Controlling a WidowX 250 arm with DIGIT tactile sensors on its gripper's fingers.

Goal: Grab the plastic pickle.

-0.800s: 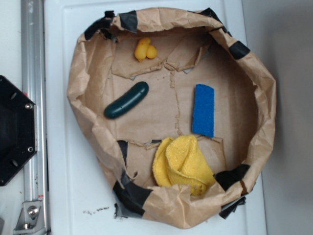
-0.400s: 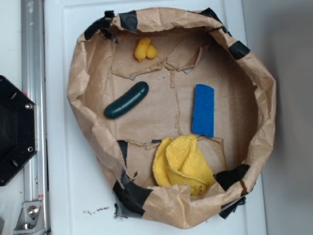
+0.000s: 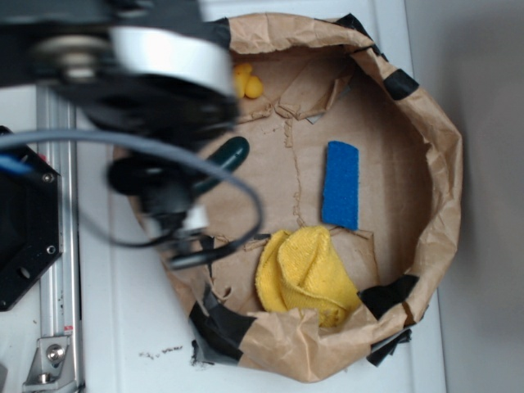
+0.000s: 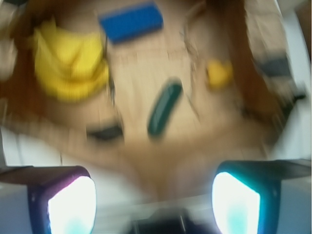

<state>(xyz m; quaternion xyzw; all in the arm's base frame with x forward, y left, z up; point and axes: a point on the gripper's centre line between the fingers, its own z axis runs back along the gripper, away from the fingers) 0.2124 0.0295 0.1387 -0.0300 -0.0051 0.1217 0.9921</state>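
Arm (image 3: 155, 90) blurred, covering upper left of exterior view, hanging over left rim of the brown paper bag bowl (image 3: 442, 164) on the white bench (image 3: 115, 327). Black base plate (image 3: 24, 221) and metal rail (image 3: 57, 286) at far left edge. Cable (image 3: 246, 214) loops off the arm across the bowl's left side. Plastic pickle (image 3: 229, 153) lies on the paper floor in the left half of the bowl, only its upper right end showing past the arm; the rest is hidden. Yellow lumpy toy (image 3: 248, 83) near the top, partly hidden by the arm, apart from the pickle. Blue sponge (image 3: 341, 184) right of centre, upright, well apart from the pickle. Yellow cloth (image 3: 304, 277) bunched at the bottom, just below the sponge. Black tape patches (image 3: 393, 295) on the rim.

Wrist view heavily blurred: cloth (image 4: 70, 61) upper left, sponge (image 4: 131, 22) top, pickle (image 4: 165, 108) in the middle lying tilted, free of everything, toy (image 4: 219, 74) to its right. End effector (image 4: 153, 200) at the bottom of the frame, fingers (image 4: 68, 200) spread wide apart with nothing between them, above and clear of the pickle. Bench (image 4: 297, 136) white at the right edge.
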